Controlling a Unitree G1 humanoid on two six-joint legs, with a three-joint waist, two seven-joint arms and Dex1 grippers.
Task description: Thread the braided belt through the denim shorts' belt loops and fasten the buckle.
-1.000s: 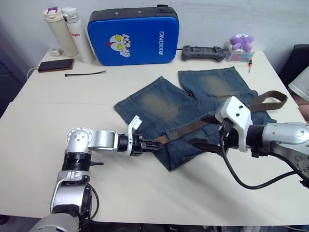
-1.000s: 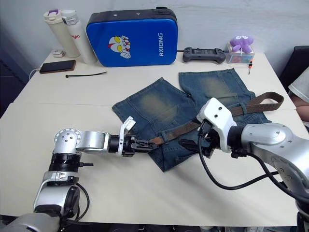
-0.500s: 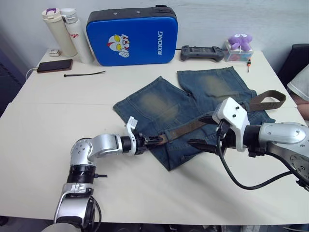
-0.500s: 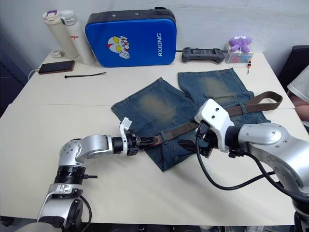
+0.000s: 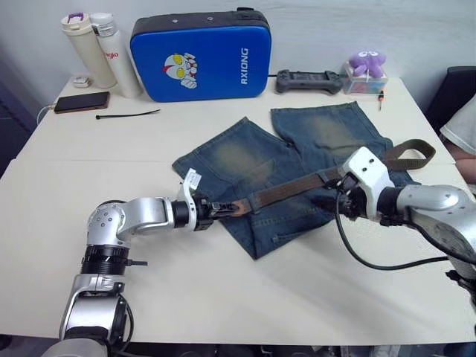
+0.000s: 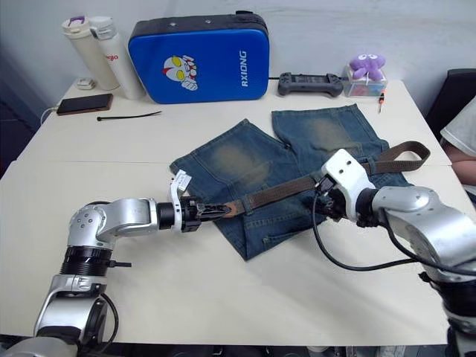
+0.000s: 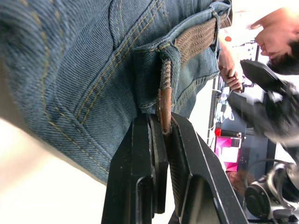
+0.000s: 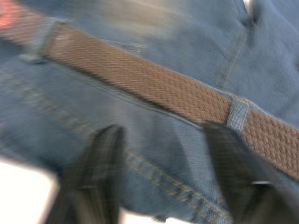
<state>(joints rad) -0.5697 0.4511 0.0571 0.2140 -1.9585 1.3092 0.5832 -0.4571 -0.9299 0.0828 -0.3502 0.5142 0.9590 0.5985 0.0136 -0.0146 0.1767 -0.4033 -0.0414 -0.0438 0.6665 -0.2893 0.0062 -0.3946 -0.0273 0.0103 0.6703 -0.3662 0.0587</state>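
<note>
The left gripper (image 7: 161, 135) pinches the braided belt (image 5: 297, 186)'s leather tip at the edge of the denim shorts (image 5: 245, 160) on the table; the right gripper (image 8: 161, 158) hovers spread, apparently empty, beside the waistband; a hard tug could drag the shorts along

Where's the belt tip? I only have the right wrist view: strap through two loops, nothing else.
Observer: The left gripper is shut on the dark tip of the braided belt, just outside a belt loop.
Operator: Strap slack or straight?
Observer: In the head view it runs straight across the waistband of the denim shorts, from the left gripper to beside the open right gripper.
Operator: Buckle?
Observer: The belt's other end curls in a loop past the shorts' edge on the robot's right; I can't make out the buckle there.
</note>
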